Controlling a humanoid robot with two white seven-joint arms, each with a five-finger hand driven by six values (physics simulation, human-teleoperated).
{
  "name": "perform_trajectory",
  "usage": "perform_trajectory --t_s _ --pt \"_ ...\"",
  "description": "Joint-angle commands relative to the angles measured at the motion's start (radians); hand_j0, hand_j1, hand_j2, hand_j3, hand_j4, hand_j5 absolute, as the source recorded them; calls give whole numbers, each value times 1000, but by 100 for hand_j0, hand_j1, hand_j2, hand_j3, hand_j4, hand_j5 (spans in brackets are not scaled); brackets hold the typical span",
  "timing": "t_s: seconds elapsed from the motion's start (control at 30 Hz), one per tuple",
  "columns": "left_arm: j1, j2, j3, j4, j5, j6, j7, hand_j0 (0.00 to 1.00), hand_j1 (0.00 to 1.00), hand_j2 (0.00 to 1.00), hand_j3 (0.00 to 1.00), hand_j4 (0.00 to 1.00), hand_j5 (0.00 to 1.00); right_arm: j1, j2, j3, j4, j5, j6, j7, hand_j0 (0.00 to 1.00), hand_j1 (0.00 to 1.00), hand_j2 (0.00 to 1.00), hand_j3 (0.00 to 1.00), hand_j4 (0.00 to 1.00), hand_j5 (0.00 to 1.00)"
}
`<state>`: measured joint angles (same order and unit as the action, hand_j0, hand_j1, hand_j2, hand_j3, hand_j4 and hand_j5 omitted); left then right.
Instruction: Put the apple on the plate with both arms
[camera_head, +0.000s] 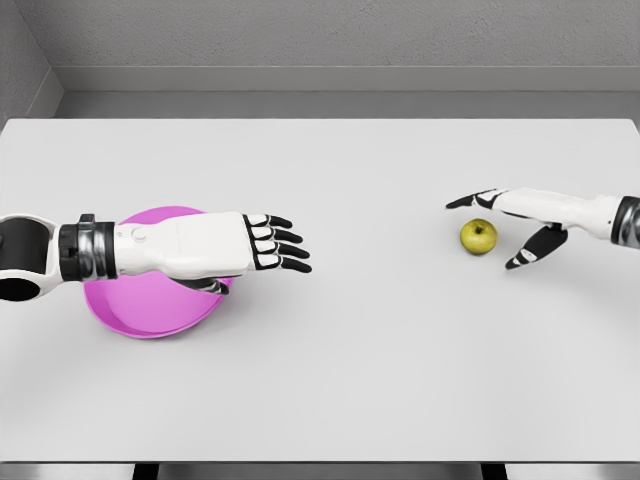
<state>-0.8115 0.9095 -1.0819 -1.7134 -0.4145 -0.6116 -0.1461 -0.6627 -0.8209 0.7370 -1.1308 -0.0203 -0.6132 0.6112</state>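
A yellow-green apple sits on the white table at the right. My right hand is open around it, fingers spread above and its thumb below, with small gaps to the fruit. A magenta plate lies at the left. My left hand hovers over the plate's right part, palm down and fingers stretched flat toward the right, holding nothing. The left forearm hides the plate's middle.
The white table spans the whole view, with its front edge at the bottom and a grey wall behind its far edge. Apple and plate lie far apart, with bare tabletop between them.
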Motion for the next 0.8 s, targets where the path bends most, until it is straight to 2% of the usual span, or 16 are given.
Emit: perform_trajectory --t_s 0.0,0.07,0.17,0.67,0.77 --pt "0 0 0 0 6 1 0 100 100 100 100 100 100 -3 19 -1 23 -4 2 0 100 100 100 100 100 100" --pt "0 0 0 0 6 1 0 100 100 100 100 100 100 -14 22 -1 26 6 2 0 100 100 100 100 100 100" --pt "0 0 0 0 6 1 0 100 100 100 100 100 100 -15 60 -1 60 36 2 0 100 100 100 100 100 100" --pt "-2 2 0 0 6 1 0 100 100 100 100 100 100 -31 85 21 100 63 2 0 100 100 100 100 100 100" --pt "-2 0 0 0 6 1 -1 100 100 100 100 100 100 -32 85 21 108 74 2 0 93 93 93 93 93 93"
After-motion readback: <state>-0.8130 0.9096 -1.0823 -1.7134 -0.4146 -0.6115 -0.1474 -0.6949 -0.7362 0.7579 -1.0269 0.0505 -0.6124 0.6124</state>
